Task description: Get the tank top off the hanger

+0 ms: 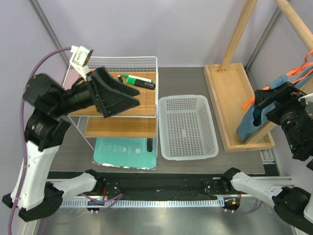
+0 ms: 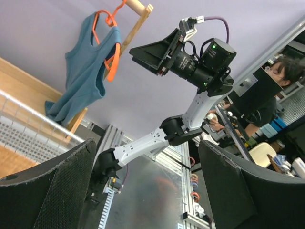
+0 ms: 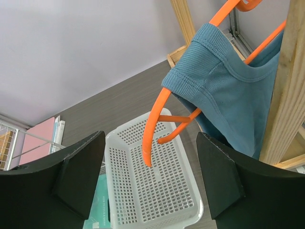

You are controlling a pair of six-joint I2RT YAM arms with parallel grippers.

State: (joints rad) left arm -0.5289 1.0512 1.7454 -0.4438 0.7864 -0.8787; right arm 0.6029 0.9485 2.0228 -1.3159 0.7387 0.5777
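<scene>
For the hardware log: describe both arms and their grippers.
Left arm and right arm: white link shells, black joints. Left gripper and right gripper: two black wedge-shaped fingers each, with textured pads. A purple cable loops to the left wrist.

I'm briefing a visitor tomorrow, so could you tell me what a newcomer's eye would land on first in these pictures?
The bright orange hanger stands out most, hung on the wooden rack at the right of the table with the teal tank top draped on it. Next comes the empty white basket at the table's middle.
</scene>
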